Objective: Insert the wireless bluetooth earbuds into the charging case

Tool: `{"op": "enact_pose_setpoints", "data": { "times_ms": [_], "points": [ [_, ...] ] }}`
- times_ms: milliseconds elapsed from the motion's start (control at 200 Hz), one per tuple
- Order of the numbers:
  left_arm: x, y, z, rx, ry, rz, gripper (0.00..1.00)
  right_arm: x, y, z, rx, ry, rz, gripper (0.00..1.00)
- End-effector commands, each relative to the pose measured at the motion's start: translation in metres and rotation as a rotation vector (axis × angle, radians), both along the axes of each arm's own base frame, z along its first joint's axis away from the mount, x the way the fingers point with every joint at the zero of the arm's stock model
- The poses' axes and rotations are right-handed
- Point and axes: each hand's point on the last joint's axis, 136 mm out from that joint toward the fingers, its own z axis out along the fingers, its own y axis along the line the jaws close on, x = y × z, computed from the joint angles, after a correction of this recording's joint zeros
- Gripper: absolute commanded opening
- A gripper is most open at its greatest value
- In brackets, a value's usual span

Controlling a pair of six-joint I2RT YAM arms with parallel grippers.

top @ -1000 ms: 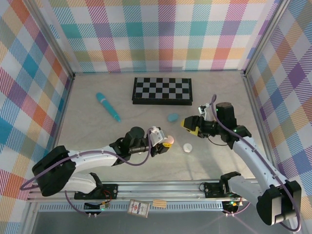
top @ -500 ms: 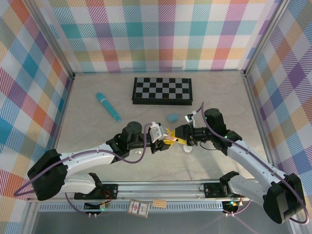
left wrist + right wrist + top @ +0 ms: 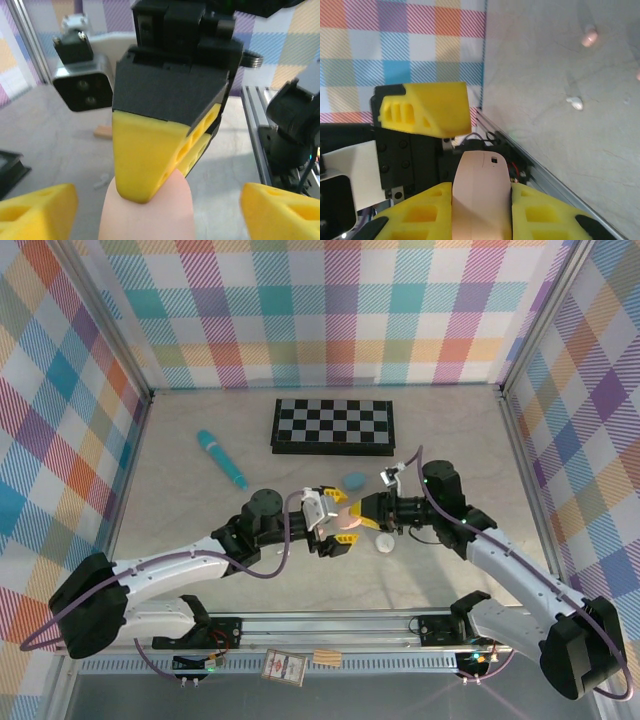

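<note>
Both arms are stretched in well above the table (image 3: pixel 180 510) and meet nose to nose around the middle, a bit closer to the near edge than the far one. The left arm (image 3: pixel 190 565) comes in from the near-left corner and the right arm (image 3: pixel 510 565) from the near-right.

The right gripper (image 3: pixel 481 190) has its yellow fingers (image 3: pixel 422 212) pinched onto both sides of the pink charging case (image 3: pixel 481 167), so that's a proper grip. The case's long axis runs straight out along the fingers, with its rounded free end poking toward the left gripper (image 3: pixel 159 200).

The left one is spread wide. In its own wrist view the two yellow pads sit far out in the bottom corners and the case comes up between them, touching neither.

In the top view the case is lifted off the table, lying roughly left-right in the gap where the grippers meet.

As for the earbuds, the right wrist view shows a pink earbud (image 3: pixel 589 37) and a white earbud (image 3: pixel 576 102) loose on the bare table, near each other and well apart from the case and both grippers. Can't tell which way they point, too tiny.
</note>
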Motion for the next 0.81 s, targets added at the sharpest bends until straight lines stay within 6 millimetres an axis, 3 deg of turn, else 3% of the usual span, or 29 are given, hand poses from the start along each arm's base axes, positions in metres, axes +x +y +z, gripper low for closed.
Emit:
{"op": "enact_pose_setpoints", "data": {
  "times_ms": [0,285,770,800],
  "points": [
    [0.005,0.012,0.035,-0.167,-0.031,0.022,0.88,0.005,0.000,0.033,0.127,-0.068,-0.001,0.19],
    [0.004,0.025,0.067,-0.374,-0.092,-0.001,0.81,0.013,0.000,0.086,0.334,-0.122,-0.015,0.17],
    [0.007,0.013,0.076,-0.442,-0.097,-0.092,0.57,0.006,-0.002,0.091,0.332,-0.130,-0.001,0.17],
    [0.007,0.012,0.076,-0.442,-0.097,-0.096,0.56,0.006,-0.001,0.085,0.317,-0.099,-0.005,0.17]
  ]
}}
